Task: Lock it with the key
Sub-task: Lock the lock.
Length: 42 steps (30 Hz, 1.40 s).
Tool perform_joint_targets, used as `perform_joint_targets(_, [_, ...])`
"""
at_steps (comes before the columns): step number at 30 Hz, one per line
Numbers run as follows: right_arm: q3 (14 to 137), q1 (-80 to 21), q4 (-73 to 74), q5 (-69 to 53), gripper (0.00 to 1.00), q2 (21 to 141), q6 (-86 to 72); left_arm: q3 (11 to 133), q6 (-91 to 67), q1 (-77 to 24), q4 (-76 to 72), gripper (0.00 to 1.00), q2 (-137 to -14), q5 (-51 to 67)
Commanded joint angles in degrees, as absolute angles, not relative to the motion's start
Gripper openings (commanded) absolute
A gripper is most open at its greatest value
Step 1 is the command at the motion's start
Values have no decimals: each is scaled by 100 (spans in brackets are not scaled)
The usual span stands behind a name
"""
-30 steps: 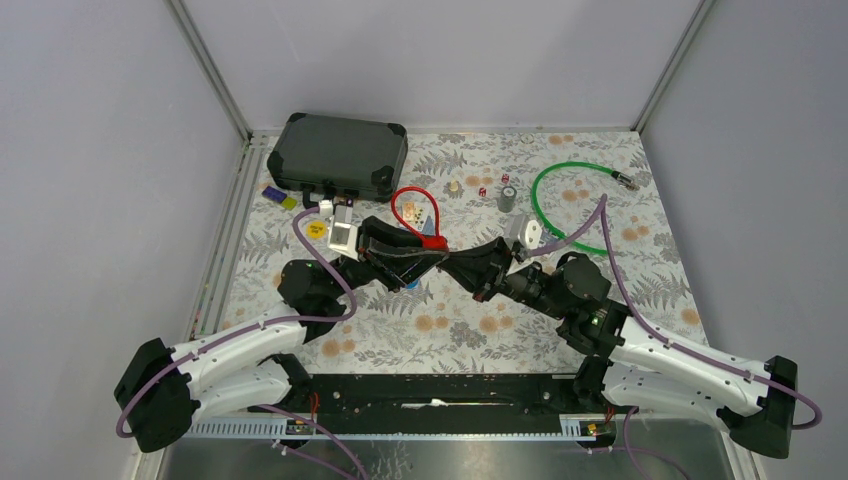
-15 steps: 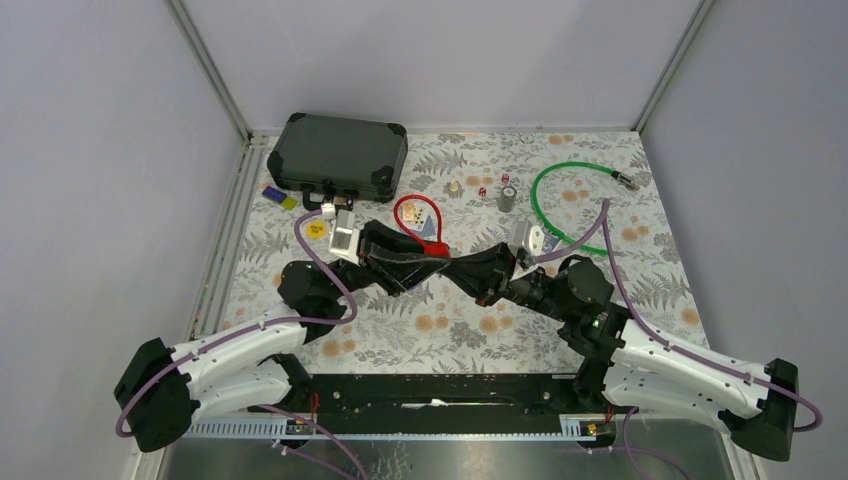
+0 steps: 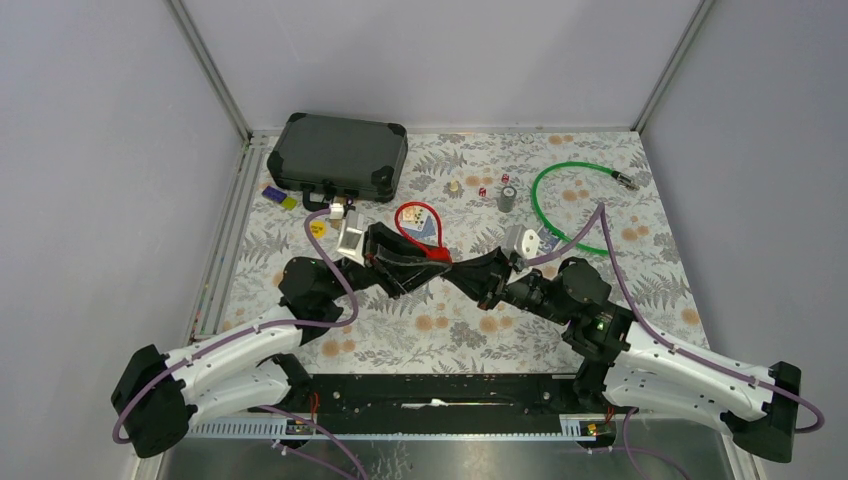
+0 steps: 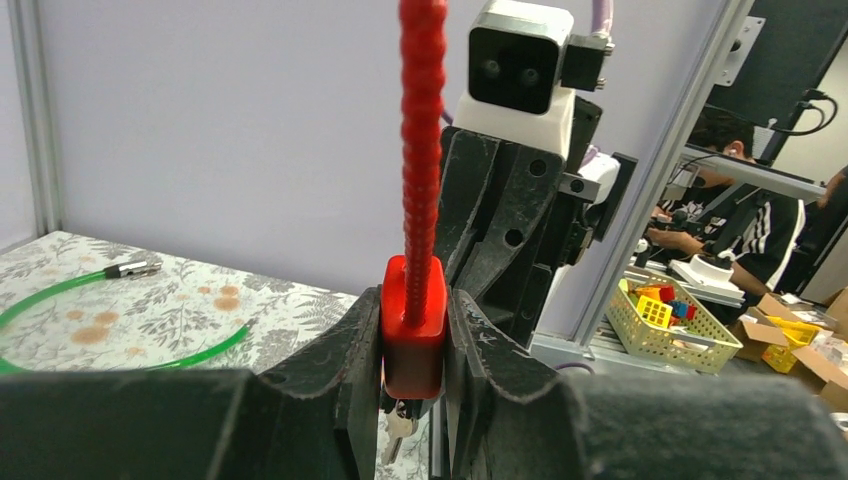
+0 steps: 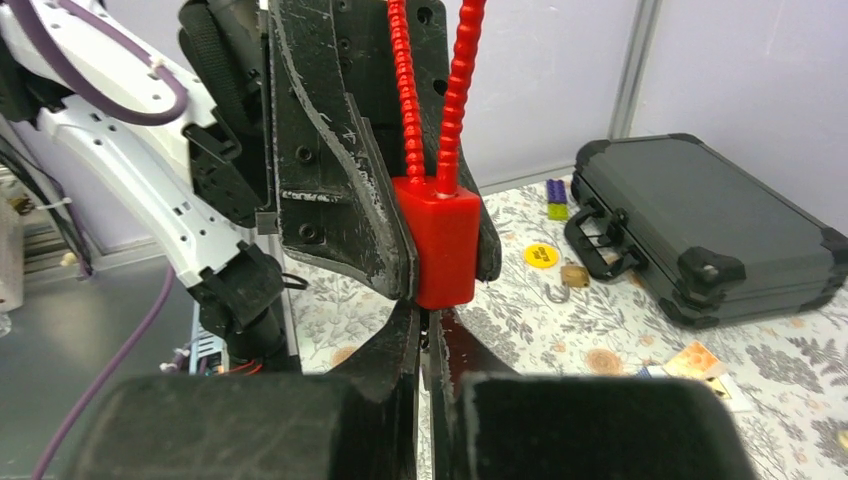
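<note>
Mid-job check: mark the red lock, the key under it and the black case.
red lock (image 4: 412, 335), left wrist view, front face of its body.
key (image 4: 397, 427), left wrist view, silver part showing below the lock.
black case (image 3: 338, 152), top external view, middle of its lid.

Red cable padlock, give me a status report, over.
Left gripper clamped on red cable padlock body, held above table. Right gripper shut on small metal key beneath it. Nothing in the way.

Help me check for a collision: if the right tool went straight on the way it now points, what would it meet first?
Most likely the red lock body, right at the tips of the right tool, which seems shut on the key beneath it. The left tool clamps that body.
</note>
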<state>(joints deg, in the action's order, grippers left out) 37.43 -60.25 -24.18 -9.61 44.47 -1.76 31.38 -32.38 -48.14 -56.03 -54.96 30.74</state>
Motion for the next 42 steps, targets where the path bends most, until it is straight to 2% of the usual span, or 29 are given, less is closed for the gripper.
perform_joint_targets(1, [3855,-6021,-1494,-227,0,4441,340,3354,-3159,-4682,-6430,0,-5105,2574])
perform_joint_targets(11, [3876,-6023,-1230,-1673,0,4582,233,3325,-3067,-4624,-6459,0,-4919,2407])
perform_joint_targets(18, [3897,-6021,-1049,-2060,0,4704,260,3341,-3055,-4532,-6407,0,-4799,2358])
perform_joint_targets(22, [3882,-6027,-1010,-1456,0,4712,337,3373,-2943,-4470,-6132,0,-4638,2219])
perform_joint_targets(28, [3926,-6022,-1037,585,0,4866,626,3400,-2690,-4451,-5619,0,-4399,1894])
perform_joint_targets(34, [3939,-6025,-1517,1023,0,4948,769,3394,-2603,-4445,-5502,0,-4395,1710])
perform_joint_targets(38, [3956,-6023,-1508,393,0,4918,781,3408,-2591,-4424,-5537,0,-4399,1723])
perform_joint_targets(42, [3922,-6021,-1220,-1358,0,4695,819,3427,-2585,-4346,-5585,0,-4356,1999])
